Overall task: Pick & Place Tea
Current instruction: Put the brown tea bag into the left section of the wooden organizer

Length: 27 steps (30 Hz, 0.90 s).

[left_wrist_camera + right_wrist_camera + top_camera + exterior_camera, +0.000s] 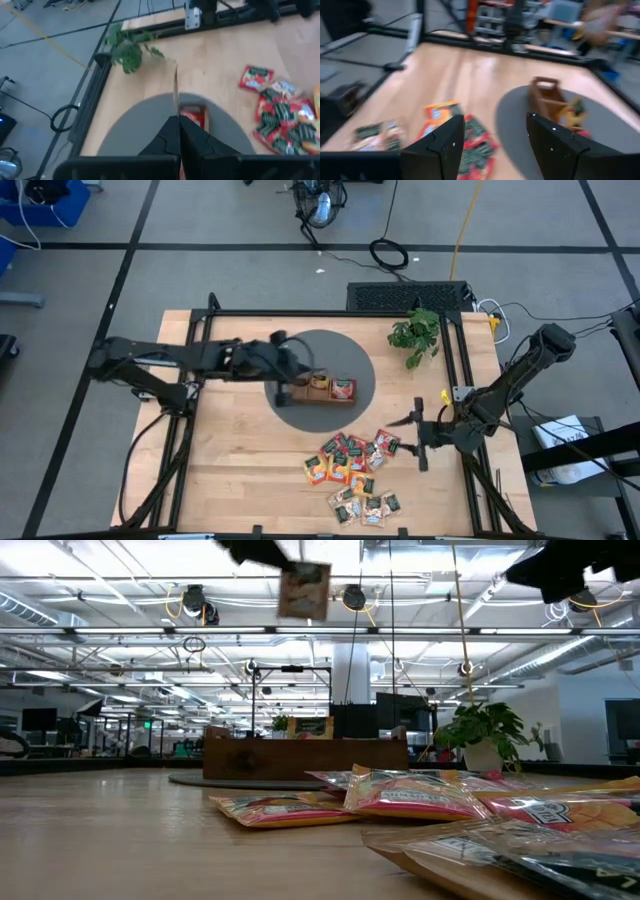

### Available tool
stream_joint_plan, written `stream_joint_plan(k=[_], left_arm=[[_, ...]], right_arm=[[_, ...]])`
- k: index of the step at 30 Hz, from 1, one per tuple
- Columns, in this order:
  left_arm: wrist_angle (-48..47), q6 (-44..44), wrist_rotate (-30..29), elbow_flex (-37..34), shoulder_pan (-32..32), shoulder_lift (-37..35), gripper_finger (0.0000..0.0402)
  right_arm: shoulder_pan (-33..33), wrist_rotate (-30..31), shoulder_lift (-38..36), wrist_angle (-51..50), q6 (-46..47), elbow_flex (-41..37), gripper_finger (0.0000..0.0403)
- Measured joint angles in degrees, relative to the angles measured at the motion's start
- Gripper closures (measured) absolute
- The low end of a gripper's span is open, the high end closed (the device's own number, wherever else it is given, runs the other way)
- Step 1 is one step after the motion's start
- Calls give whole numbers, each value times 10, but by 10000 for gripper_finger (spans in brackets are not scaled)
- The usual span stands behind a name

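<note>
Wooden tray point(318, 390) sits on a grey round mat point(322, 379) in the high view, the left gripper point(303, 376) over it; loose tea sachets point(358, 475) are heaped nearer the table's front edge, the right gripper point(418, 434) just beside them. Low view: one sachet point(304, 590) hangs high above the tray. Left wrist view: fingers point(165, 142) pinch that sachet edge-on. Right wrist view: fingers point(445, 145) spread wide, nothing between

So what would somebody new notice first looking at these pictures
Probably the left gripper, shut on a tea sachet held edge-up above the wooden tray on the grey round mat. Next, the heap of red, orange and green sachets near the table's front edge, with the open right gripper beside it.
</note>
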Motion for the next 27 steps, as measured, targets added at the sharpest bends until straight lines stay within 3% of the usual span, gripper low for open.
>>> stream_joint_plan(k=[4,10,17,21,27], left_arm=[[102,-9,5,-138,0,-64,401],[257,-48,10,-262,-22,-110,401],[310,-47,-47,-313,-69,-113,401],[332,-44,-78,-334,-93,-106,401],[349,-49,-110,-341,-132,-88,401]], right_arm=[[-65,-10,2,20,21,0,202],[-193,-144,51,33,24,27,202],[-276,-180,120,26,-41,119,202],[-315,-222,164,-55,-45,187,202],[-348,-231,243,-193,-67,304,202]])
